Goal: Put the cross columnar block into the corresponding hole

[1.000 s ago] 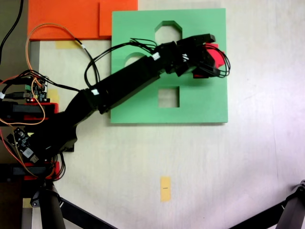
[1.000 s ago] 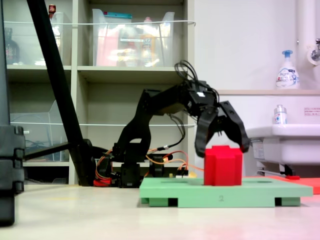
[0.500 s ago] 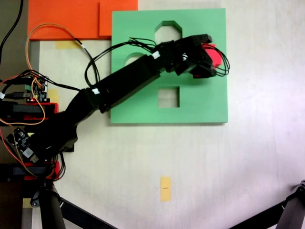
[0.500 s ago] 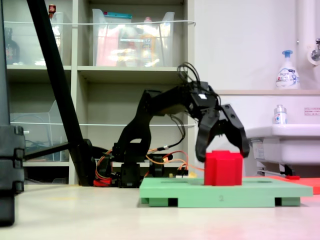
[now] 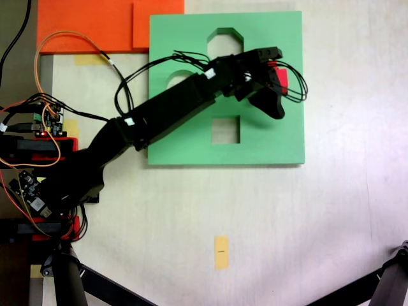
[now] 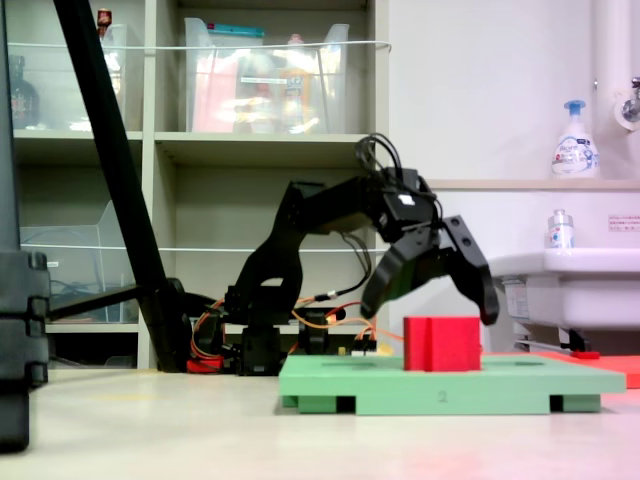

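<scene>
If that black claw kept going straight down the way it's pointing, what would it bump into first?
Most likely the red cross block, which sits directly under the open tool, sunk partly into the green board. Depth is hard to judge, so one fingertip might reach the board first.

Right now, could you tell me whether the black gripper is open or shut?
Open: in the second exterior view the black gripper has its jaws spread wide above the small red foam block, touching neither side.

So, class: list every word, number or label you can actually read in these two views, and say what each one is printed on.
"2": on the front edge of the green foam board in the second exterior view.
Label on the pump bottle on the ledge: too small to read.
Sign on the wall above the sink: blurred, unreadable.
Yellow tag on the table in the first exterior view: no legible text.
</scene>
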Controlling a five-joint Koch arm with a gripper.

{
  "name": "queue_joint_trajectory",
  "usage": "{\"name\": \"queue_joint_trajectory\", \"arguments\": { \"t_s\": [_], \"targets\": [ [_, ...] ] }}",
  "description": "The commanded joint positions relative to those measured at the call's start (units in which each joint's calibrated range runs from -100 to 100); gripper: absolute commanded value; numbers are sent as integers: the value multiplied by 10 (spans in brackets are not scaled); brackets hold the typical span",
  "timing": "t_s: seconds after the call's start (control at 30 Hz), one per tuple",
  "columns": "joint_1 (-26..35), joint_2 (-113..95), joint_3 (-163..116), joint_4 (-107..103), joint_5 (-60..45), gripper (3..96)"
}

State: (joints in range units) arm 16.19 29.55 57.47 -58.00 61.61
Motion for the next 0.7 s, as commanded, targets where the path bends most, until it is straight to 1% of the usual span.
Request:
{"name": "queue_joint_trajectory", "arguments": {
  "t_s": [0.03, 0.13, 0.27, 0.37, 0.43, 0.47, 0.5, 0.53, 0.6, 0.7],
  "targets": [
    [3, -15, 29, 9, 3, 825],
    [3, -54, 29, 9, 2, 825],
    [-1, -166, 31, -8, -6, 823],
    [-13, -284, 31, -33, -50, 813],
    [-28, -389, 31, -68, -95, 721],
    [-36, -438, 31, -79, -127, 652],
    [-43, -491, 31, -87, -172, 575],
    [-52, -540, 31, -90, -220, 539],
    [-62, -636, 31, -91, -253, 538],
    [-72, -723, 31, -87, -389, 531]
  ]
}}
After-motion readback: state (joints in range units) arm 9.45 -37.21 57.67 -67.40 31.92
